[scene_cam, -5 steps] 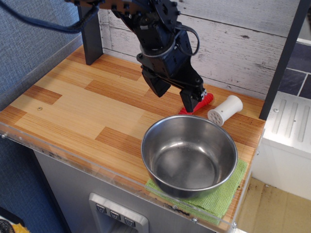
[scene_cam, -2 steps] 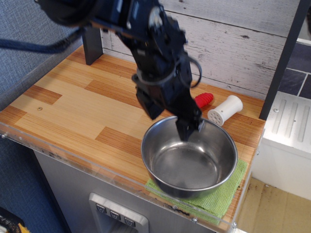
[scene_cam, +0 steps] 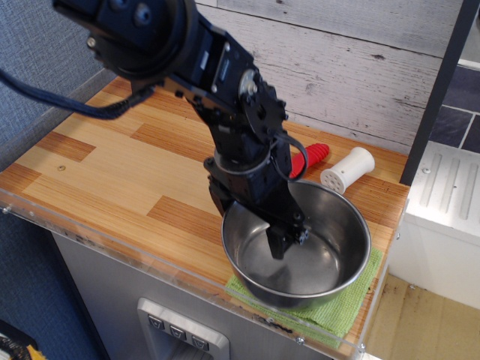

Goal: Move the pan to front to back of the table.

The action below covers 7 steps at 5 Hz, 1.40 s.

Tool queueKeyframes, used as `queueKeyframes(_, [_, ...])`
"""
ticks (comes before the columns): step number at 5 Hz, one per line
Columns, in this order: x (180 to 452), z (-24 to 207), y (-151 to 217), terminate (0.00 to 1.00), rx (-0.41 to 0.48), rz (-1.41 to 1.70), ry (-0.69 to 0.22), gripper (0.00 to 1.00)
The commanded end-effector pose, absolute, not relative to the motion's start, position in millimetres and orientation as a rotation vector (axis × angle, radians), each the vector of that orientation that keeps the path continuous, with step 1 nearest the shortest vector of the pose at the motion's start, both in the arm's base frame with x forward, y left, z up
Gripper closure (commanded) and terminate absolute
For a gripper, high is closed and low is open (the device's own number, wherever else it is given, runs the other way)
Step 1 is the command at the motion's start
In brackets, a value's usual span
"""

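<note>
The pan (scene_cam: 330, 247), a deep shiny steel bowl, stands at the front right of the wood-plank table (scene_cam: 112, 165), its front part resting on a green cloth (scene_cam: 341, 309). My black gripper (scene_cam: 251, 221) has come down over the pan's left rim. One finger (scene_cam: 280, 241) hangs inside the bowl near its bottom. The other finger stays outside the left wall and is mostly hidden by the wrist. The jaws stand wide apart across the rim. Nothing is held.
A red ribbed object (scene_cam: 316, 153) and a small white perforated shaker (scene_cam: 346, 170) lie just behind the pan near the white plank wall. A dark slanted post (scene_cam: 439, 90) rises at the right. The table's front edge (scene_cam: 112, 236) has a clear plastic strip.
My gripper has moved forward and down from above the red object, over the pan's back-left rim, into the pan. The pan has barely moved.
</note>
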State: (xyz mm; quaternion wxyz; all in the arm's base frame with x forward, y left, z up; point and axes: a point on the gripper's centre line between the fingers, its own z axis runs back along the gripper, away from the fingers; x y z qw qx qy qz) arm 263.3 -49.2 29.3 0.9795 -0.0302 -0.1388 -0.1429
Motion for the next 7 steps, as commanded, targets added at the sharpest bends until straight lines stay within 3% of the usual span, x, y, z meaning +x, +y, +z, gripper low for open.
queueKeyframes(1, [268.0, 27.0, -39.5, 0.0, -0.055, -0.241, -0.294, 0.0])
queueKeyframes(2, [267.5, 24.4, -39.4, 0.0, -0.048, -0.237, -0.304, 1.0])
queueKeyframes(7, [274.5, 40.2, -36.7, 0.0, -0.066, -0.232, -0.363, 1.0])
